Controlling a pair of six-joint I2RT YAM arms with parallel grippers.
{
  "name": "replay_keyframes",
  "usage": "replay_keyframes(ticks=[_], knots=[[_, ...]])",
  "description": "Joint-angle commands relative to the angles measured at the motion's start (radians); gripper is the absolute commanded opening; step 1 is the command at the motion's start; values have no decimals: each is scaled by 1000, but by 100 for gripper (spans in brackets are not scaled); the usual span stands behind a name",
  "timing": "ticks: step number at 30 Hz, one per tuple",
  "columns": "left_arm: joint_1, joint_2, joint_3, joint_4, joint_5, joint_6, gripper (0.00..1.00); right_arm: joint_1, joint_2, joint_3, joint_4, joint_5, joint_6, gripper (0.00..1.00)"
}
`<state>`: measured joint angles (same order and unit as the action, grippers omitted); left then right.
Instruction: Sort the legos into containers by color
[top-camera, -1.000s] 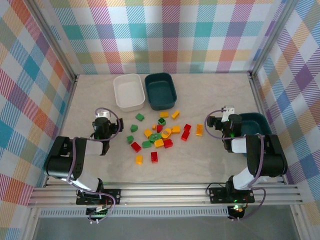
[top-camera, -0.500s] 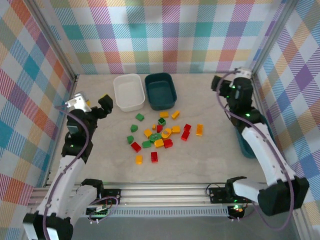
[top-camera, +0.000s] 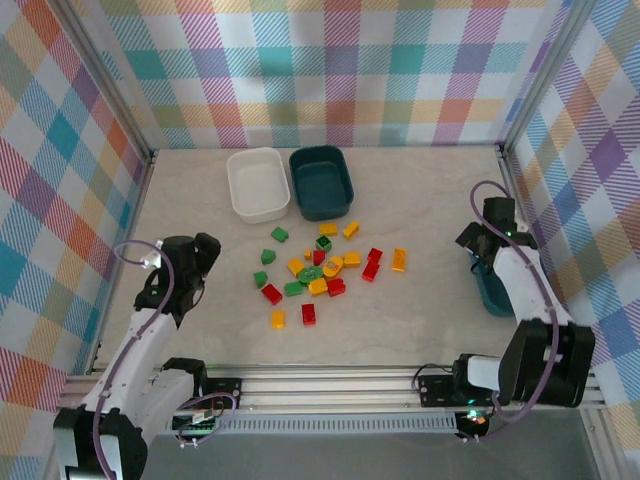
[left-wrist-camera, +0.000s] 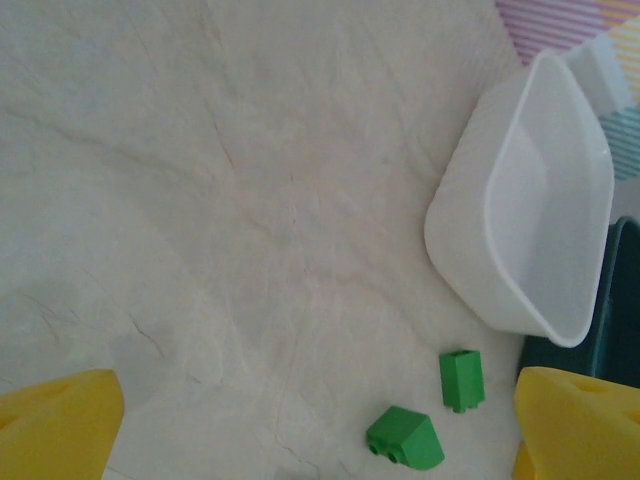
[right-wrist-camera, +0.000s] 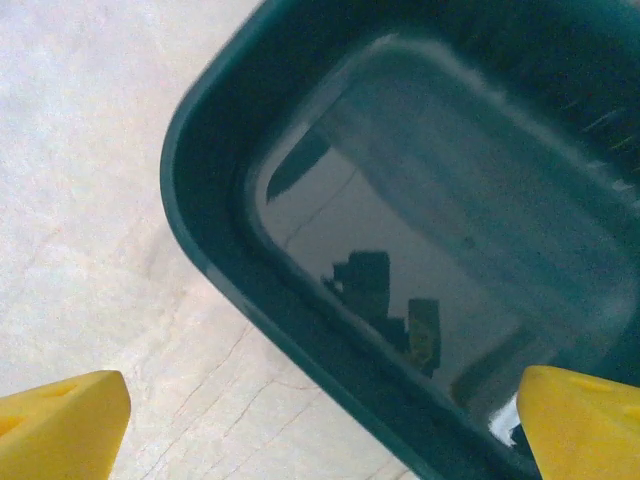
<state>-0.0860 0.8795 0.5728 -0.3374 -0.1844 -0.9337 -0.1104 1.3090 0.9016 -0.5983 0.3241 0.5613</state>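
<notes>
The legos, green, red and yellow-orange, lie scattered in a loose pile mid-table. At the back stand a white container and a dark teal container; a second teal container sits at the right edge. My left gripper hovers left of the pile, open and empty. Its wrist view shows my left gripper open, two green legos and the white container. My right gripper hangs open over the far corner of the right teal container, which looks empty; my right gripper holds nothing.
Plaid walls with metal posts enclose the table on three sides. An aluminium rail runs along the near edge at the arm bases. Bare tabletop lies between the pile and the walls.
Both arms rose from a folded pose beside the pile, then dropped outward. The left gripper is now left of the pile, the right over the right teal container. Both stayed open.
</notes>
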Motion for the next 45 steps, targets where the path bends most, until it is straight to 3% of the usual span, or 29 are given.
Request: replay_keyframes(ticks=[1, 8, 15, 18, 21, 25, 30, 33, 37, 42, 45], knots=[[8, 44, 19, 12, 95, -4, 100, -3, 114, 60, 31, -126, -27, 98], [8, 33, 19, 13, 193, 49, 100, -2, 346, 222, 46, -195, -57, 92], [6, -7, 13, 20, 190, 82, 100, 80, 520, 418, 127, -419, -110, 85], [3, 7, 23, 47, 222, 95, 100, 151, 648, 588, 170, -475, -129, 85], [-6, 5, 34, 46, 246, 111, 100, 222, 804, 858, 89, -477, -151, 84], [-27, -24, 27, 31, 240, 124, 100, 262, 888, 1065, 66, -515, -114, 87], [-57, -55, 4, 49, 246, 135, 100, 262, 734, 948, 137, -503, -124, 90], [-74, -39, 12, 49, 248, 154, 100, 252, 619, 811, 145, -338, -174, 91], [-85, 26, 50, 25, 234, 181, 100, 172, 590, 731, 36, -181, -185, 90], [-86, 214, 216, -38, 119, 253, 95, 90, 621, 668, -24, -177, -213, 87], [-83, 416, 391, -86, 63, 305, 89, 90, 652, 656, -26, -205, -248, 84]])
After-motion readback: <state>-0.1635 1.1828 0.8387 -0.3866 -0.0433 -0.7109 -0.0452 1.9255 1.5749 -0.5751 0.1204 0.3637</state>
